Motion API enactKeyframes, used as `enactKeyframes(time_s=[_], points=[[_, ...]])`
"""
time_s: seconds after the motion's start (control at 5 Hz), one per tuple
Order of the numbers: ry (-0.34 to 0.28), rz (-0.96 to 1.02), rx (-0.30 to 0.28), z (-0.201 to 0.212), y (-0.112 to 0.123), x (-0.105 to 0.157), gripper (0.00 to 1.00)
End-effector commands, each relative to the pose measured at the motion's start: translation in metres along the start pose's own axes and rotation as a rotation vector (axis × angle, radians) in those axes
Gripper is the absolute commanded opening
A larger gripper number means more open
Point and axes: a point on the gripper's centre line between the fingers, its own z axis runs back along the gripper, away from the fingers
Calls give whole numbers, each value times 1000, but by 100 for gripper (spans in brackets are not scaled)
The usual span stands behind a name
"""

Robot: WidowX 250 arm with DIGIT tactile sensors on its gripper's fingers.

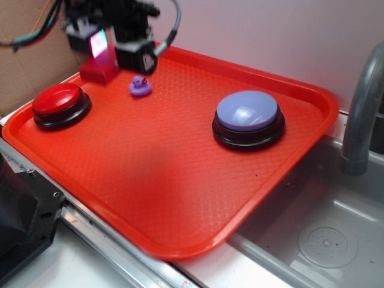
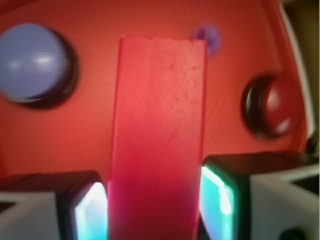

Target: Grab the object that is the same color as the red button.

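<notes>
The red block [image 1: 99, 70] is in the air over the tray's far left part, just behind the red button [image 1: 58, 99]. My gripper [image 1: 115, 55] holds it from above, shut on the block. In the wrist view the block [image 2: 159, 110] fills the gap between the two glowing pads [image 2: 220, 197], touching both, with the gripper [image 2: 154, 205] closed around its near end. The red button [image 2: 277, 105] lies to the right there. The block's lower end is off the tray.
A small purple duck [image 1: 140, 87] sits just right of the block. A lavender-blue button [image 1: 248, 111] stands on the right half of the red tray [image 1: 156, 180]. A metal sink [image 1: 324, 240] and grey faucet [image 1: 360, 120] lie to the right.
</notes>
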Motion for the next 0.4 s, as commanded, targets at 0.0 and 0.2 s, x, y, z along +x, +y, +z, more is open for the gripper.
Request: enactKeyframes(time_s=[0.0, 0.2], points=[[-25, -423, -24, 62, -30, 12, 0], [-10, -337, -48, 57, -3, 16, 0]])
